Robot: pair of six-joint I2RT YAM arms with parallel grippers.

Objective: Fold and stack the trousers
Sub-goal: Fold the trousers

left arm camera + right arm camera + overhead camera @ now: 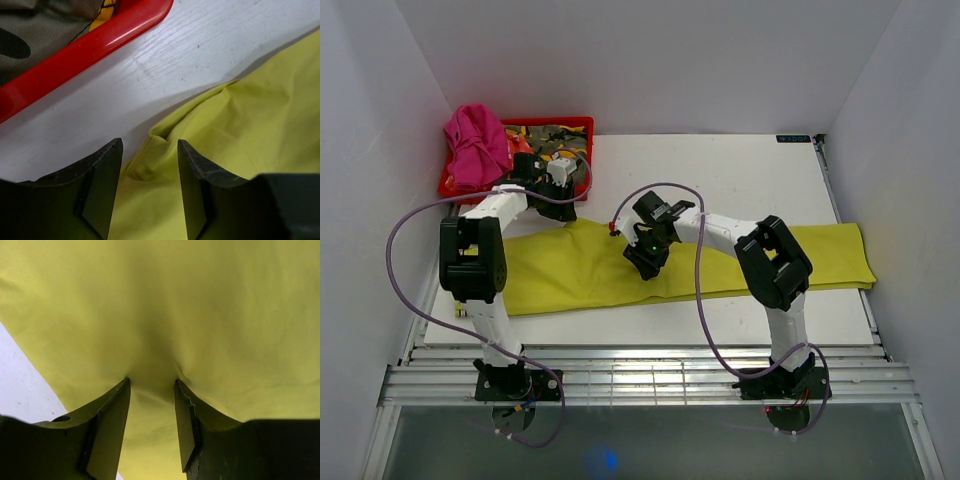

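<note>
Top view: your trousers (560,275) lay spread crosswise on the table (740,170), one end reaching near the right edge. Your left gripper (553,207) sat at the cloth's far edge, near the red tray (582,124) holding a pink cloth (475,145). Your right gripper (645,262) was down on the middle of the cloth.

Left wrist: your left gripper (150,145) had its fingers apart, straddling a raised fold at the trousers (250,130) edge. Couldn't tell if it was pinched. The tray rim (100,42) was near.

Right wrist: your right gripper (150,382) had its fingers apart over a pucker of the trousers (175,305), with creases running in between the jaws. Bare table (20,385) showed at left.
</note>
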